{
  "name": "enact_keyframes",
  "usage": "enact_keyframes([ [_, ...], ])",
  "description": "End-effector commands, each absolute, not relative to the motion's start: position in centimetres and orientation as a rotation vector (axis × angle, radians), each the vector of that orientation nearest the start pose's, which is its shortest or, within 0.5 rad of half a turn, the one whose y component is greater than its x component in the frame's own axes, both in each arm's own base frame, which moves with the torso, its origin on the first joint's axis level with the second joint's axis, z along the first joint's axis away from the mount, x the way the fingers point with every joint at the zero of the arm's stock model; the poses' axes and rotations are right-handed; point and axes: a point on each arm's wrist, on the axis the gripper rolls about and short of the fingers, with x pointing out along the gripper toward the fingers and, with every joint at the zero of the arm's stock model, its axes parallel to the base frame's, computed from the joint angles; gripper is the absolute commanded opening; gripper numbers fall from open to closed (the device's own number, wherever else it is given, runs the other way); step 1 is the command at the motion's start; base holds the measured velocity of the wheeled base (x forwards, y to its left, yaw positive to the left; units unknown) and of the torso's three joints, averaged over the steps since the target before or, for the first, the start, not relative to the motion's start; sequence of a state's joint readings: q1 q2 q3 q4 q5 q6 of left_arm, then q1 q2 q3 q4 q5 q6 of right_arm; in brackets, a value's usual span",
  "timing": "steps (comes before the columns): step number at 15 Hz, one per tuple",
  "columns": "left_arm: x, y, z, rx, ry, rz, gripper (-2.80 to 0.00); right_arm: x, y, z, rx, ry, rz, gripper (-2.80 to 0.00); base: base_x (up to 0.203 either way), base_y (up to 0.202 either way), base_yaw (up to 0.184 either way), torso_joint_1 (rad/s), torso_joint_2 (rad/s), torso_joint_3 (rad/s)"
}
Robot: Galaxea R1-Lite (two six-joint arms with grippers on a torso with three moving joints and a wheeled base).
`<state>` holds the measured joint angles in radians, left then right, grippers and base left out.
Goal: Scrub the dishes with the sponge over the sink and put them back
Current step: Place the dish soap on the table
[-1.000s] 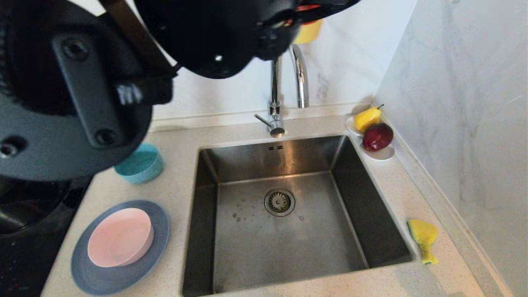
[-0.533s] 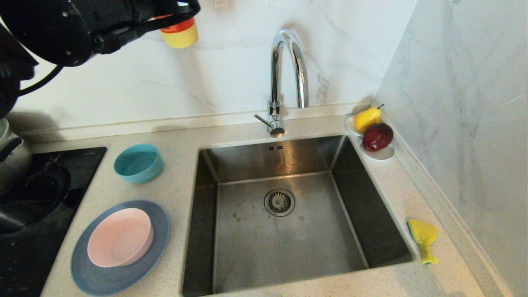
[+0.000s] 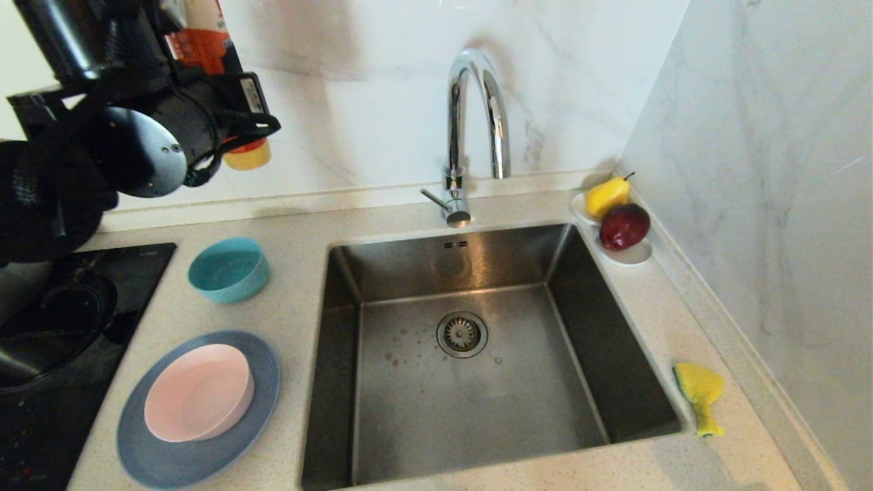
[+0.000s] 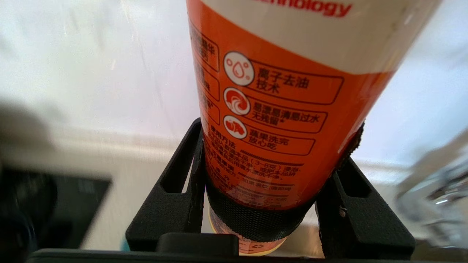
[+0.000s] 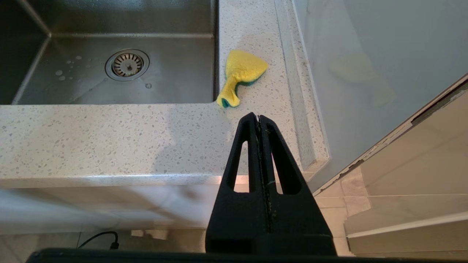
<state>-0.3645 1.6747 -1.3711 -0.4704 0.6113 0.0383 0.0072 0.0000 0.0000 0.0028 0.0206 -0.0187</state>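
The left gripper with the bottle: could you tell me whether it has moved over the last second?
Yes. The left gripper, shut on the orange bottle, has swung leftward, away from the tap.

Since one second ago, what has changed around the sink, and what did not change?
The left gripper, shut on the orange bottle, swung from above the tap to the far left and lower, over the stove edge. Nothing was picked up or released. The teal bowl, pink bowl, plate, sponge and sink stayed put; the right gripper is shut.
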Motion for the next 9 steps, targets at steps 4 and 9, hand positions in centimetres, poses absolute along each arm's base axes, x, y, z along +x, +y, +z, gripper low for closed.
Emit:
enact_keyframes([
  [4, 36.5, -12.0, 24.9, -0.042, 0.032, 0.344, -2.80, -2.3, 0.0, 7.5, -0.018, 0.001, 0.029, -2.80, 0.000, 0.000, 0.000, 0.000, 0.00, 0.000],
  [9, 40.0, -13.2, 19.8, -0.044, 0.049, 0.380, -2.80, -2.3, 0.0, 7.5, -0.019, 0.001, 0.030, -2.80, 0.000, 0.000, 0.000, 0.000, 0.00, 0.000],
])
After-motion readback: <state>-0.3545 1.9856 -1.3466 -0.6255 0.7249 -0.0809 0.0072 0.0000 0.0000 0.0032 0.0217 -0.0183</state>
